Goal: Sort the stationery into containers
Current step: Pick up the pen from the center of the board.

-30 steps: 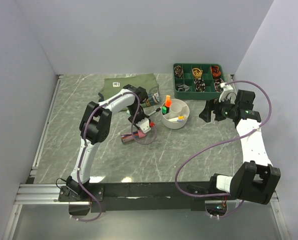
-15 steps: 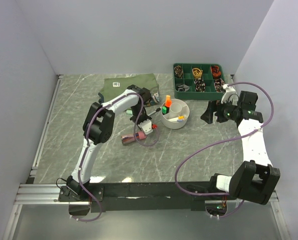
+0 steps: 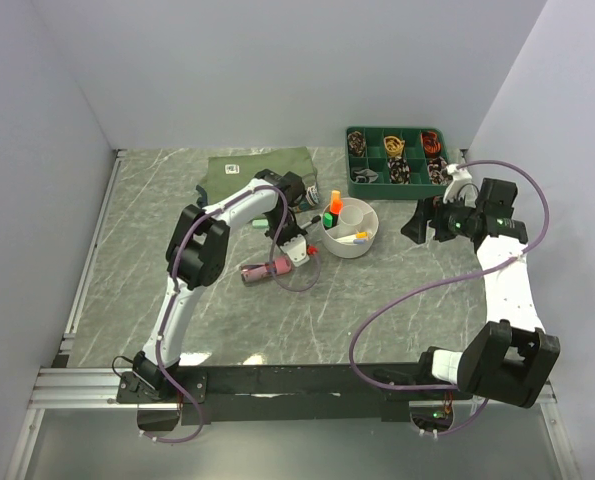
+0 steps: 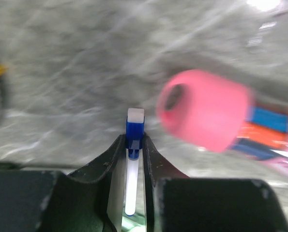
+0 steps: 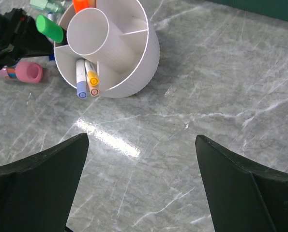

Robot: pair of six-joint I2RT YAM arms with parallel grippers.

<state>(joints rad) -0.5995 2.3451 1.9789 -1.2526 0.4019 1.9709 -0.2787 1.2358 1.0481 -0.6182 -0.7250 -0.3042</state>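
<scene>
My left gripper (image 3: 295, 246) (image 4: 133, 140) is shut on a thin white pen (image 4: 132, 179) with a blue cap (image 4: 134, 129), held just above the table left of the white round tub (image 3: 362, 245) (image 5: 134, 67). A pink tube-shaped case of pens lies on the table beside it. In the tub stand an orange highlighter (image 3: 335, 200), a green highlighter (image 5: 49, 28) and three thin pens (image 5: 85, 77). My right gripper (image 3: 414, 222) (image 5: 141, 140) hangs open and empty to the right of the tub.
A dark green compartment tray (image 3: 369, 158) of small items sits at the back right. A folded olive shirt (image 3: 247, 165) lies at the back, with a few more pens (image 3: 307, 205) between it and the tub. Walls close in on both sides.
The left jaws narrowed onto the white pen and the gripper shifted a little back and right, toward the tub. The pink case stayed on the table. The right arm barely moved.
</scene>
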